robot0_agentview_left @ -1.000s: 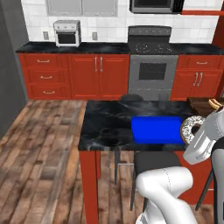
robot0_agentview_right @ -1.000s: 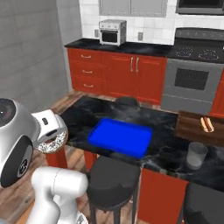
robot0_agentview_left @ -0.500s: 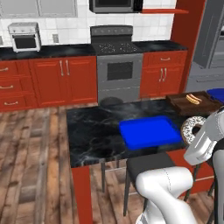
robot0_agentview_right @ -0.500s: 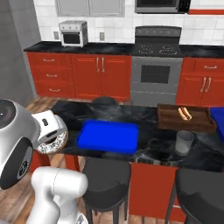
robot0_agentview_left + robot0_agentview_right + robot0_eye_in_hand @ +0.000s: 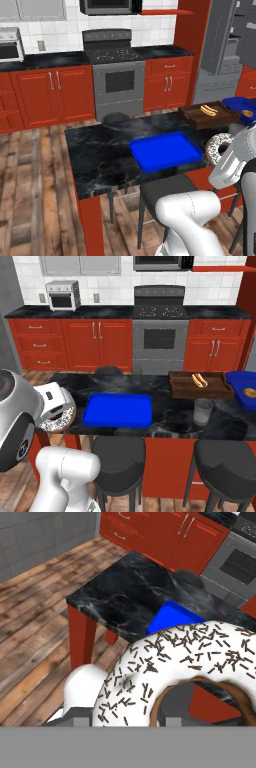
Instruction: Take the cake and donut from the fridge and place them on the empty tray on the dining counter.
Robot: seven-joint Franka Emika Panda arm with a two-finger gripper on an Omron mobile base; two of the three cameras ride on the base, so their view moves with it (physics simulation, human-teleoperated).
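The donut (image 5: 56, 418) is held in the end effector (image 5: 52, 406), whose jaws are partly closed on the ring; in the right base view the white hand is seen pressed against the donut's upper side, beside the arm's grey joint. In the hand view the donut (image 5: 192, 677) lies right up against the camera, white icing with dark sprinkles, and the fingertips themselves are hidden behind it, so the contact points cannot be made out. In the left base view the donut (image 5: 218, 146) is partly covered by the white forearm. The tray (image 5: 118, 410) lies on the counter (image 5: 165, 417) ahead of the end effector, well apart from the donut, and it holds nothing. Farther along the counter a glass (image 5: 202, 411) and a brown board (image 5: 200, 385) are seen.
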